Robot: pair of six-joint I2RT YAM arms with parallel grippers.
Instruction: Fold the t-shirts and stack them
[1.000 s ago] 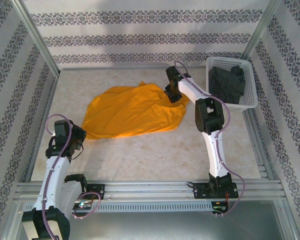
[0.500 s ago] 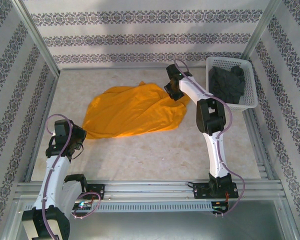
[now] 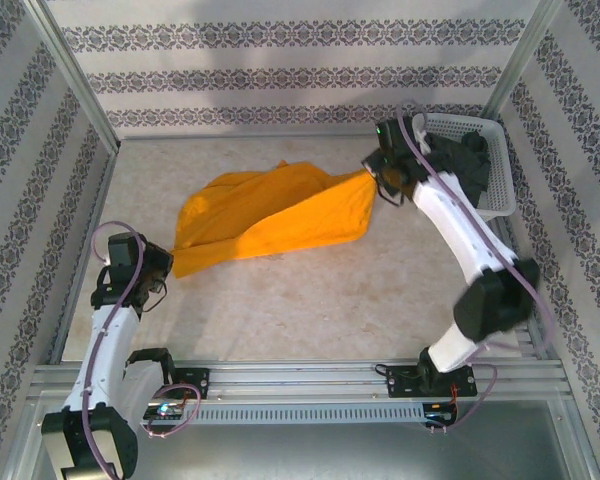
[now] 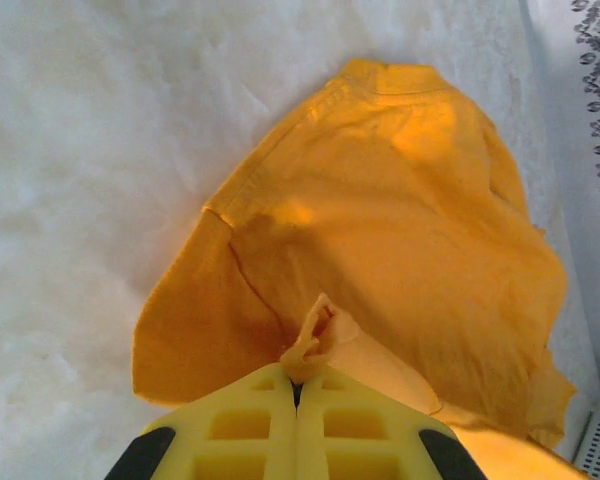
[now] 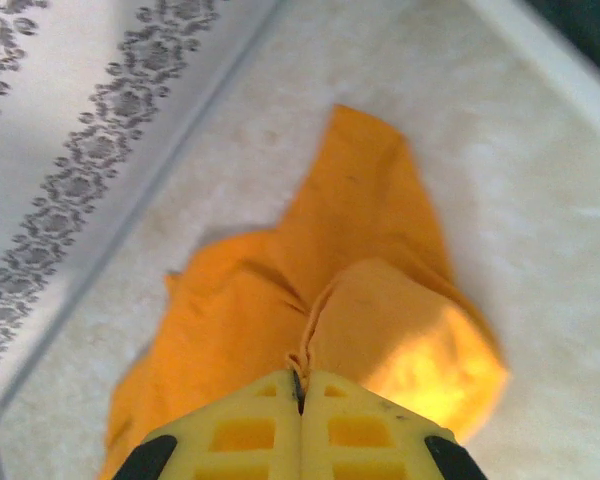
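Pale marbled worktop (image 3: 310, 300) carries the bright orange-yellow soft cloth t-shirt (image 3: 270, 210), mid-worktop, pulled between 2 claws. Dark charcoal-grey cloth t-shirt (image 3: 468, 165) sits in the white plastic lattice basket (image 3: 500, 190), far right. Right claw (image 5: 298, 385) is clenched on 1 orange edge, left claw (image 4: 296, 388) on the opposite corner. Cloth looks light, limp, prob. sags & bunches, so pinch at hems/corners. No brand or writing legible.

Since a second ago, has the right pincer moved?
Yes. The right pincer has shifted rightward, nearer the white basket, pulling taut the orange t-shirt it is shut on.
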